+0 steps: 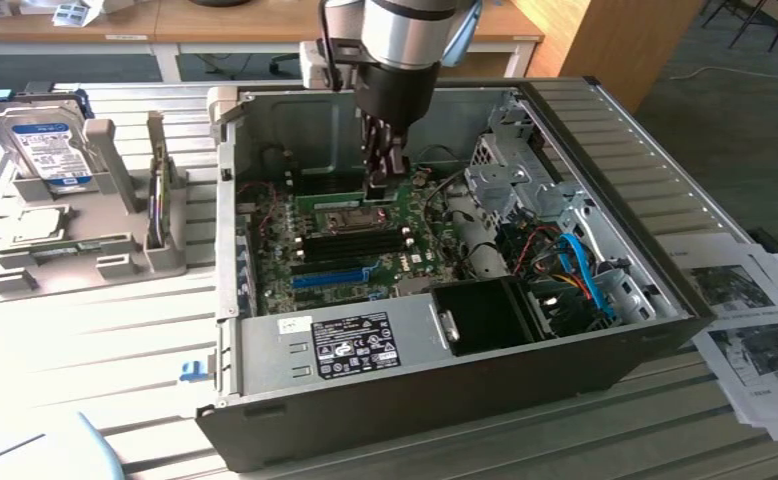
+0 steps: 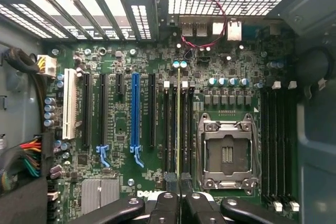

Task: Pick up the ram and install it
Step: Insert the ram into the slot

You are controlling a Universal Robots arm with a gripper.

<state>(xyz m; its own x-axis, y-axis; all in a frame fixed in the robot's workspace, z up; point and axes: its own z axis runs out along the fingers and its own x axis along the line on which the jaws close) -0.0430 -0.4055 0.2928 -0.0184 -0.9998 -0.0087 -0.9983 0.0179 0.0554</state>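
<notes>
Inside the open case (image 1: 429,400), the arm (image 1: 403,40) blocks only a small part of the motherboard (image 2: 118,124) in the exterior view, and the gripper (image 1: 378,190) tip is hard to make out among the parts. In the wrist view the ram (image 2: 178,124) appears edge-on as a thin green line running along the black memory slots (image 2: 169,129) beside the socket (image 2: 227,150). Whether it is seated cannot be told. The gripper (image 2: 178,182) jaws are nearly closed, clamping the ram between them.
</notes>
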